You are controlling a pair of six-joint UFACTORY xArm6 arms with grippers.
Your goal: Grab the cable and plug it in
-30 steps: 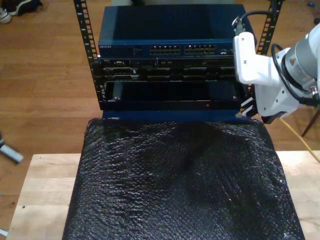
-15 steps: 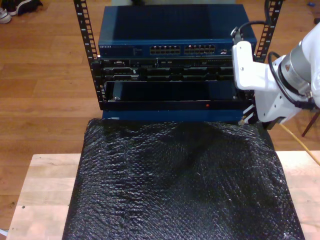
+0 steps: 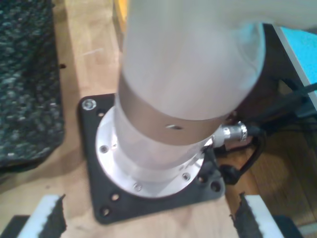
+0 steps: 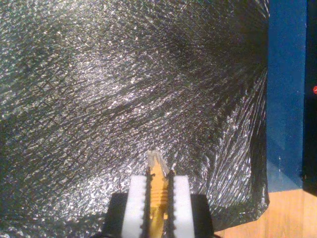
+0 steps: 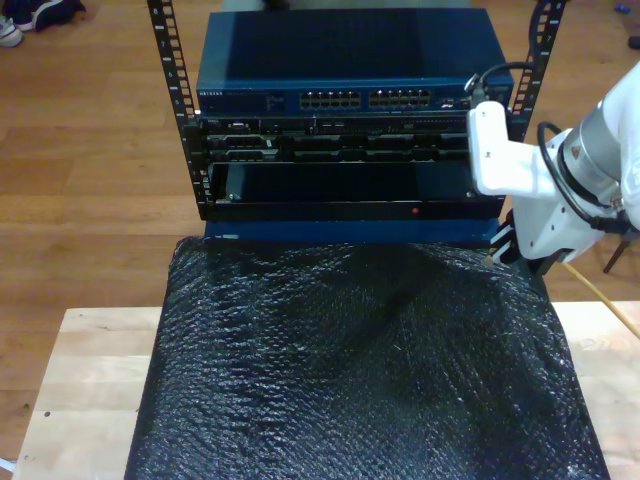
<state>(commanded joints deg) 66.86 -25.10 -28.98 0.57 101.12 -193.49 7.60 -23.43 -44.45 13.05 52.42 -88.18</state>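
One yellow network cable (image 4: 157, 191) sits clamped between the white pads of my second gripper (image 4: 158, 198), with its clear plastic plug (image 4: 155, 159) poking out just past the fingertips. That grip makes sense for the job: the plug leads, so it can meet a socket before the pads do. In the exterior view my second gripper (image 5: 510, 243) hangs at the far right edge of the black bubble-wrap sheet (image 5: 360, 370), just in front of the dark blue rack chassis (image 5: 340, 232), and a length of the cable (image 5: 600, 300) trails off toward the exterior view's right.

The network switch (image 5: 340, 65) sits at the top of the rack, its two banks of ports (image 5: 365, 99) facing the near side. The plug is well below and to the exterior view's right of those ports, so I judge the grab done and the carry to a port not yet done. Which socket is meant I cannot tell; the ports are too small to read.

My first gripper (image 3: 148, 218) looks down at an arm's round base (image 3: 153, 163) bolted to a black mounting plate (image 3: 94, 124) on the wooden table (image 3: 89, 54). Its ridged fingertips (image 3: 49, 215) stand wide apart with nothing between them, still on the move.
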